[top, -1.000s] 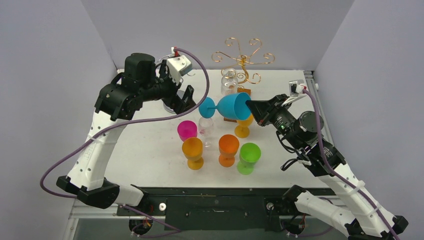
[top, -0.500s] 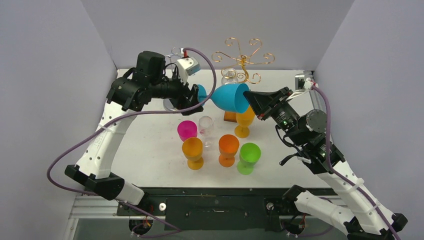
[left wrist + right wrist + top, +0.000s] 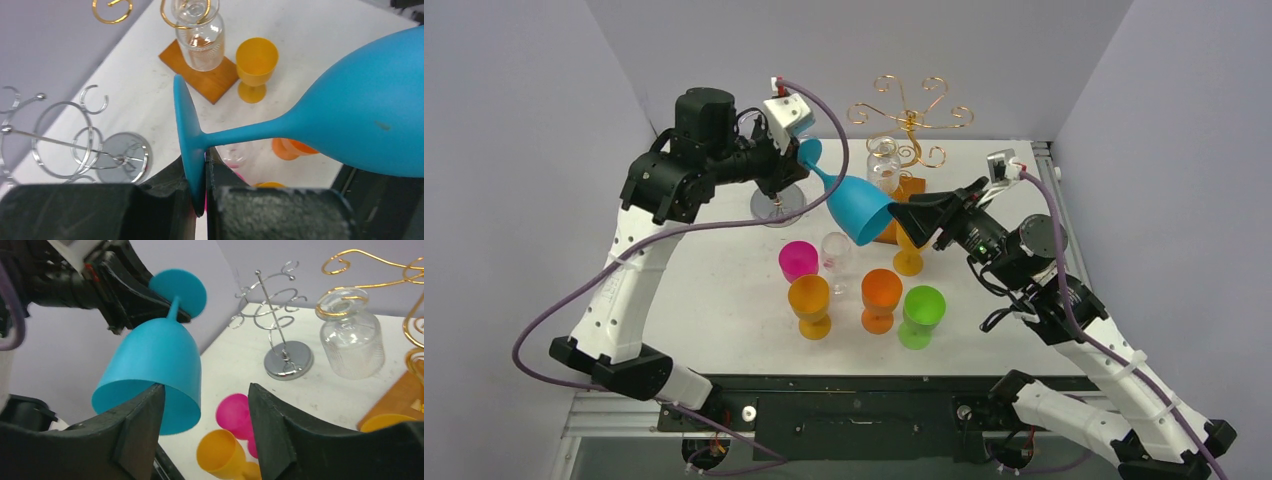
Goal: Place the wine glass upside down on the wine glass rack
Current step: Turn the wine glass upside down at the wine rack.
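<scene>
Closest in, above the coloured cups (image 3: pixel 881 290) on the worktop (image 3: pixel 724 290), the right gripper (image 3: pixel 907 218) has its jaws apart at the rim of the blue wine glass (image 3: pixel 856 205), not pinching it. Further back, the left gripper (image 3: pixel 200 190) has its jaws clamped on the glass's foot, holding it in the air tilted bowl-down. So it's lifted and nearly flipped, but hanging it on the silver rack (image 3: pixel 776 205) or gold rack (image 3: pixel 911 115) behind isn't done yet.

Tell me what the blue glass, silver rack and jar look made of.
Blue glass: probably plastic; opaque, matte, no glints. Silver rack: metal wire on a disc base, with a chrome-like mirror shine. Jar: clear ribbed glass, possibly clear plastic.
</scene>
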